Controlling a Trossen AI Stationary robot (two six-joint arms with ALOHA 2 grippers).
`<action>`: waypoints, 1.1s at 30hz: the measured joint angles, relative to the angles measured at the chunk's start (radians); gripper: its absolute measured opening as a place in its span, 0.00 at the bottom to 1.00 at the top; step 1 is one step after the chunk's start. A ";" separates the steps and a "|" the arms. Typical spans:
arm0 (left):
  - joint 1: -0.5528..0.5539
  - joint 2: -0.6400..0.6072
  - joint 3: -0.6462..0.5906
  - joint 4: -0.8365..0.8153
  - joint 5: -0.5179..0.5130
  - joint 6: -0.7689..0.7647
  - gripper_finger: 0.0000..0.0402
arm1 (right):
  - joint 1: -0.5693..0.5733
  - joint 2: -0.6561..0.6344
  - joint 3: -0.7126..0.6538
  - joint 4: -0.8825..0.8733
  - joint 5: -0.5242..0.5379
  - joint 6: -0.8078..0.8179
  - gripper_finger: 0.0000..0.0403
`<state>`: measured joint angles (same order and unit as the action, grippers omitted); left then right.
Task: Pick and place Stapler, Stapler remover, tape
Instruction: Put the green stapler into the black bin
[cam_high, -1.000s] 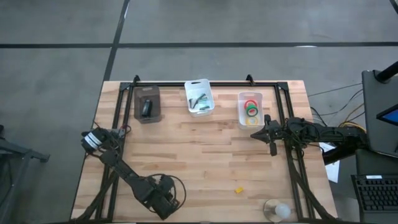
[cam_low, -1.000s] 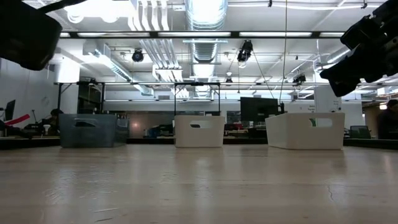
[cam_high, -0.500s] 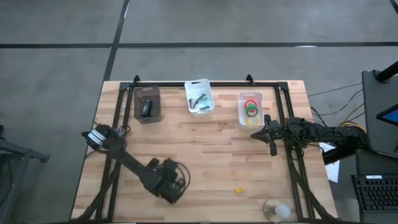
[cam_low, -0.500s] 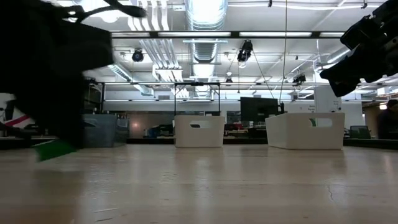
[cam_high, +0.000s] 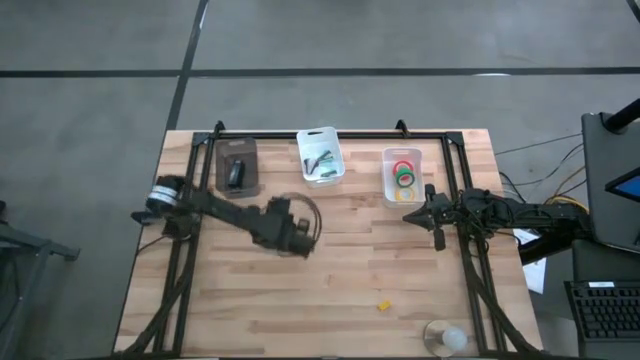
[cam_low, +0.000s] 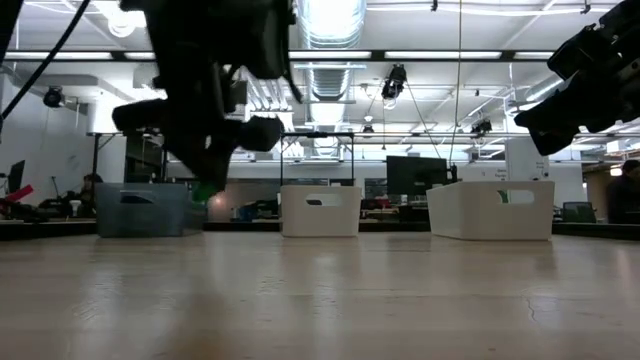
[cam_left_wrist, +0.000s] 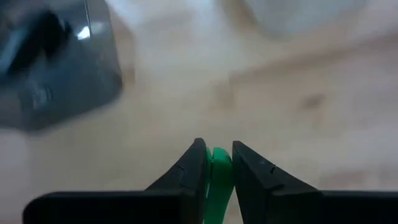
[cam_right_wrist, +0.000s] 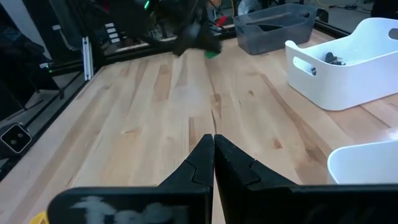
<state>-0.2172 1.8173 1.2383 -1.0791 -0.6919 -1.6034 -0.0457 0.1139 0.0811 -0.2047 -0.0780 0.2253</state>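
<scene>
Looking straight down from the high view, the left gripper (cam_high: 298, 238) hangs over the middle of the wooden table (cam_high: 330, 290), just in front of the gap between the grey bin (cam_high: 237, 167) and the middle white bin (cam_high: 321, 156). The grey bin holds a dark object, the middle bin some small dark pieces. The right white bin (cam_high: 402, 176) holds tape rolls (cam_high: 405, 176): red, green and yellow rings stacked close together. The right gripper (cam_high: 436, 216) sits just beside that bin's near corner, at the table's right side. A small yellow piece (cam_high: 382, 305) lies alone on the near part of the table, and a clear round object (cam_high: 445, 338) rests at the near right corner.

In the low view, the left gripper (cam_low: 210, 160) hangs above the tabletop in front of the grey bin (cam_low: 145, 210), with a bit of green (cam_low: 204, 193) showing at its lower tip. The right gripper (cam_low: 590, 80) is raised at the right edge.

The left wrist view shows a green item (cam_left_wrist: 217, 180) pinched between the two dark fingers (cam_left_wrist: 193, 171), which press against it on both sides; it stands up between them.

In the right wrist view, the right gripper's fingers (cam_right_wrist: 200, 163) meet tip to tip with nothing between them, and the left gripper (cam_right_wrist: 193, 34) shows far off with green at its tip.
</scene>
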 joint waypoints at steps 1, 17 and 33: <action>0.023 -0.021 0.004 -0.001 -0.021 0.028 0.15 | 0.000 0.000 0.000 0.001 0.001 0.000 0.02; 0.426 -0.297 -0.002 -0.194 -0.224 0.124 0.18 | 0.000 0.000 0.000 0.001 0.001 0.000 0.02; 0.612 -0.290 -0.003 -0.186 -0.005 0.080 0.30 | 0.000 0.000 0.000 0.001 0.001 0.000 0.02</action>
<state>0.3943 1.5272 1.2354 -1.2654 -0.6973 -1.5238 -0.0460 0.1139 0.0811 -0.2039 -0.0772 0.2253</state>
